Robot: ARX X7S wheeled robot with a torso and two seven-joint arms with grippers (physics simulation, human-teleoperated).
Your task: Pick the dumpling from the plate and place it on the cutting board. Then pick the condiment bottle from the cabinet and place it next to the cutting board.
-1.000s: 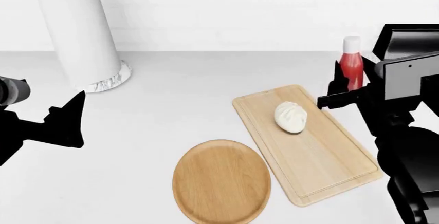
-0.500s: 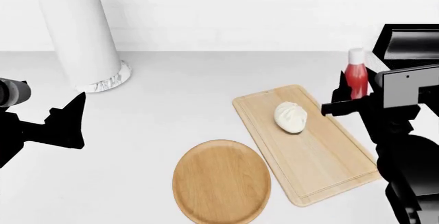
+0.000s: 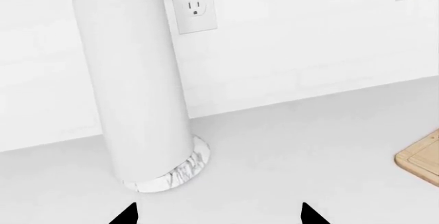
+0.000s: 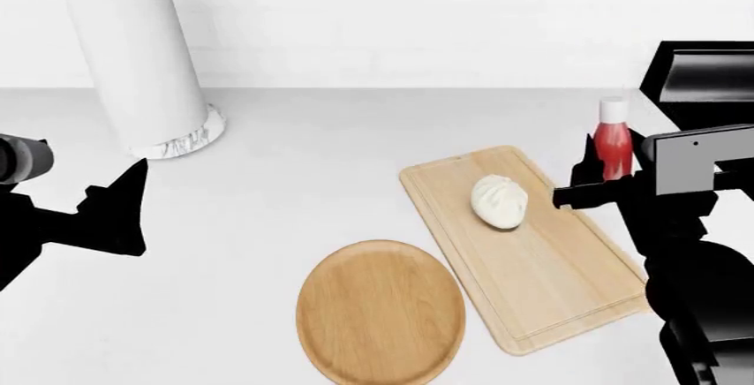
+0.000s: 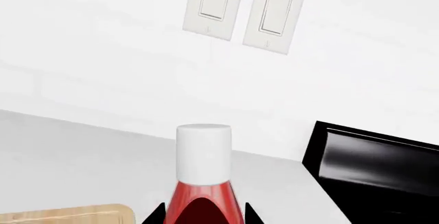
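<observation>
**Bottle in the right gripper, dumpling on the board**

The bottle [image 4: 612,140] is sitting upright in the right gripper [image 4: 585,176], which is clamping its red body from both sides, just past the far right corner of the cutting board [image 4: 554,266]. From the right wrist camera the white cap [image 5: 203,153] is sticking up between the two black fingertips [image 5: 156,215]; whether the base is touching the counter, I can't tell, it's hidden.

The dumpling [image 4: 500,200] is lying on the far half of the board, close to the gripper but not touching it. The round plate [image 4: 380,311] is sitting just left of the board's near end.

Over on the left, the left gripper [image 4: 116,208] is hanging above bare counter [image 4: 330,155] with its fingers spread apart and nothing between them, pointing toward the paper towel roll [image 4: 127,45] on its marbled base [image 3: 180,169]. There are wall outlets [image 3: 192,0] behind the roll, light switches [image 5: 245,9] behind the bottle, and a black appliance [image 5: 373,172] off to the right.
</observation>
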